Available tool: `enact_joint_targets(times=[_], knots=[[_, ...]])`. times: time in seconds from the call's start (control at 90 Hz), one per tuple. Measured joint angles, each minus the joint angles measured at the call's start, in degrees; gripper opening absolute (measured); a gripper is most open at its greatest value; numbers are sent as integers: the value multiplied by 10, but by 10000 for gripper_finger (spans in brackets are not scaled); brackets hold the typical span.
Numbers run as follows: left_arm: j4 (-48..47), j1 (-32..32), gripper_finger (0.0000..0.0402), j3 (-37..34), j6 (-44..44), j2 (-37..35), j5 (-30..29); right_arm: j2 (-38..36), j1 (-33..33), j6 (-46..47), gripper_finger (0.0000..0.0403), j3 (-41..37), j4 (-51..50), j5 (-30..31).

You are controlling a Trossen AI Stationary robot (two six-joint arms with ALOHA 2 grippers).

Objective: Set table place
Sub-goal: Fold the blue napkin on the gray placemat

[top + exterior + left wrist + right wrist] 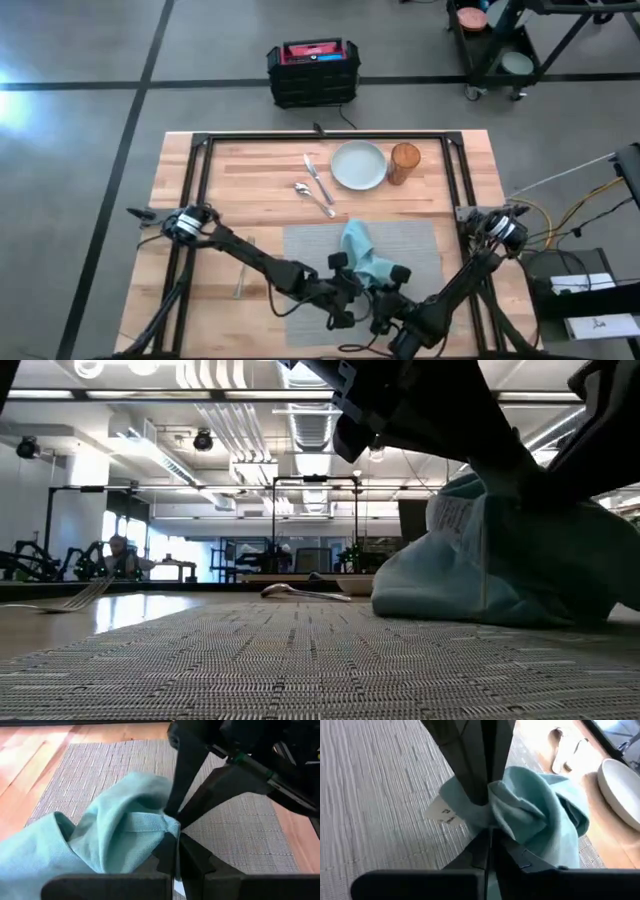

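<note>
- Teal napkin (362, 256) bunched on the grey placemat (310, 245), at the near middle of the worktop (240, 170).
- Left tool (174, 851) pressed together on a napkin fold, arm stretched low from the left.
- Right tool (489, 842) pinching the same cloth, arm angled in from the right.
- Plate (358, 165), amber glass (404, 163), knife (317, 179), spoon (313, 197) farther back; fork (241, 279) off the placemat's left edge.

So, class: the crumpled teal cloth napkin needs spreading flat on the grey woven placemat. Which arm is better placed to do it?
Neither alone. The left tool and right tool each pinch the crumpled teal cloth napkin over the grey woven placemat, so both should probably pull apart together.
</note>
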Motion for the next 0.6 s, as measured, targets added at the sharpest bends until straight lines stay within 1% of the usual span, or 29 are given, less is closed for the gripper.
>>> enact_joint_targets(times=[0.133, 0.289, 0.344, 0.4, 0.489, 0.6], knots=[[0, 0, 0, 0, 0, 0, 0, 0, 3, -17, 3, 1, -1, -35], [-1, 0, 0, 0, 0, 0, 0, -14, 5, -18, 3, 26, -39, -139], [0, 0, 0, 0, 0, 0, 0, -22, 5, -1, 6, 30, -52, -155], [-1, 0, 0, 0, 0, 0, 0, -28, 6, 17, 14, 30, -62, -157], [0, 0, 0, 0, 0, 0, 4, -42, 8, 19, 36, 30, -61, -149], [0, 0, 0, 0, 0, -1, 7, -44, 8, 23, 78, 30, -60, -93]])
